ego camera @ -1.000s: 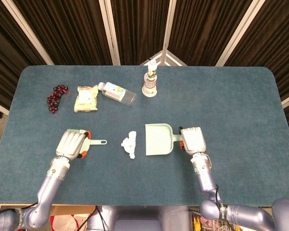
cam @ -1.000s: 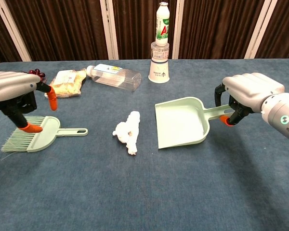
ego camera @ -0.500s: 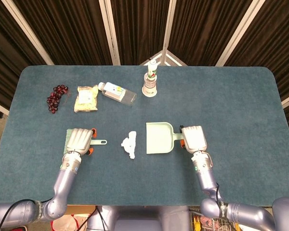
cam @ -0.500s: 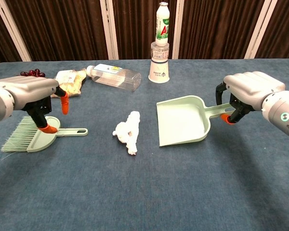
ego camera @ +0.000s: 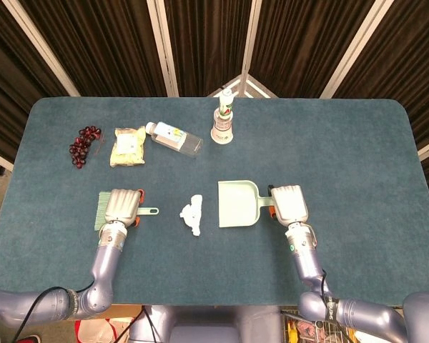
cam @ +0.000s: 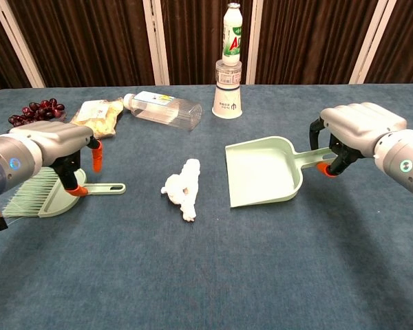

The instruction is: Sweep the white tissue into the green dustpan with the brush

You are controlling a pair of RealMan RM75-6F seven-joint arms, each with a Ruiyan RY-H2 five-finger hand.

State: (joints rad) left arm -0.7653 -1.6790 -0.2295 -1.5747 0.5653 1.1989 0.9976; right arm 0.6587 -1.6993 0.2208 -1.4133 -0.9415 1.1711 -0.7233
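The crumpled white tissue (ego camera: 191,214) (cam: 182,189) lies on the blue table between brush and dustpan. Just right of it is the green dustpan (ego camera: 237,204) (cam: 261,172), mouth towards the tissue. My right hand (ego camera: 289,205) (cam: 354,127) grips its handle. To the left, the green brush (ego camera: 149,211) (cam: 48,198) lies flat, bristles pointing left and handle towards the tissue. My left hand (ego camera: 121,206) (cam: 55,141) hovers over the brush head with fingers apart. One orange fingertip (cam: 76,190) touches the brush back, and nothing is gripped.
Along the far side sit dark grapes (ego camera: 84,145), a yellow snack bag (ego camera: 128,146), a clear bottle lying down (ego camera: 176,138) and a paper cup with a small bottle on top (ego camera: 223,121). The near table edge runs just behind both forearms.
My left hand has moved right and lowered over the brush head. The dustpan has shifted slightly to the right in my right hand. The tissue has not moved.
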